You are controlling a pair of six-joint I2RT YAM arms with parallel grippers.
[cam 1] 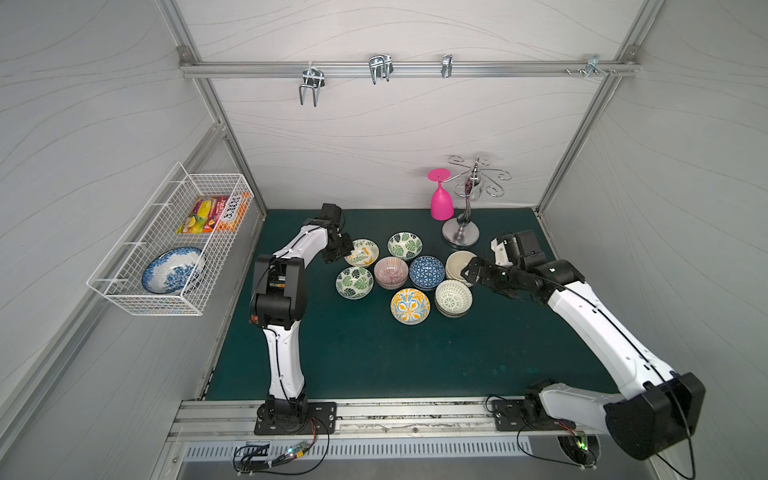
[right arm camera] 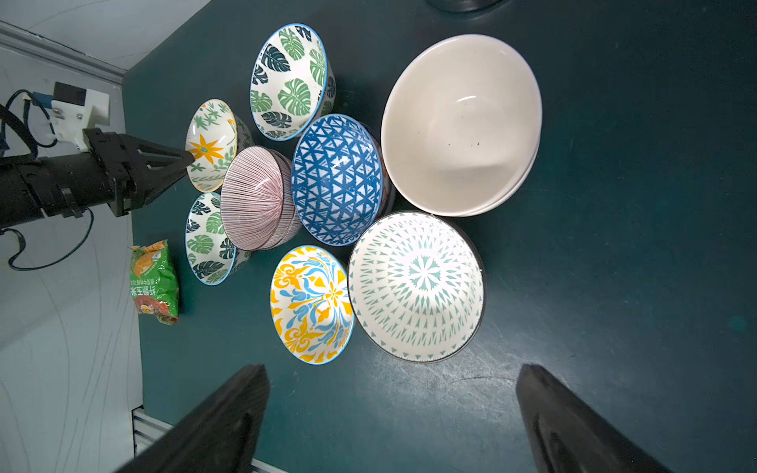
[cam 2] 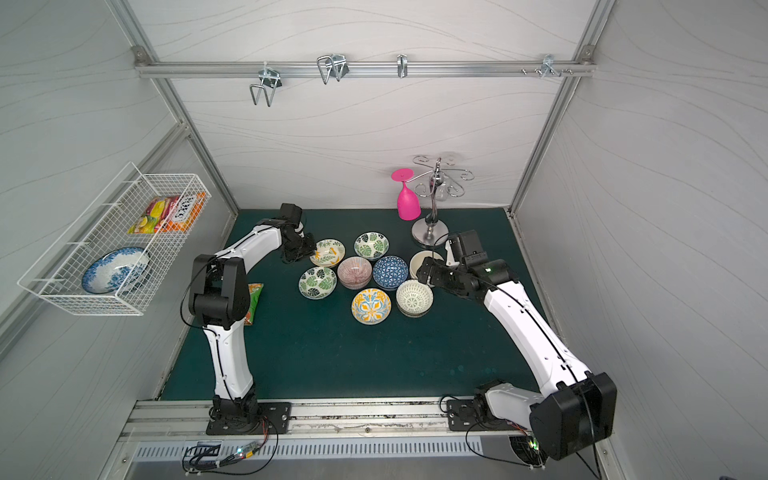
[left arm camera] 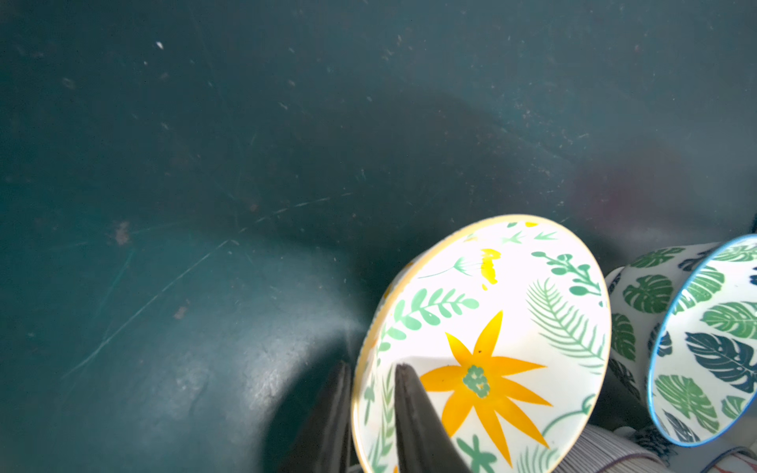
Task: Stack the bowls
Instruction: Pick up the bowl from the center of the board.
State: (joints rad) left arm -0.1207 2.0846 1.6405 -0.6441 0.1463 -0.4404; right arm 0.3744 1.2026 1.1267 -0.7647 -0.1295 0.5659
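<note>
Left wrist view: left gripper fingers run off the frame edge. They straddle the rim of the yellow-flower bowl, but you can't tell if they pinch it. That bowl, the green-leaf bowl and the pink-striped bowl are cropped too. In a top view the left arm hides nearly all of the snack packet, 9 o'clock from the bowls. Right gripper covers the 3 o'clock side of the cream bowls. Under the lattice bowl only a lower rim shows.
</note>
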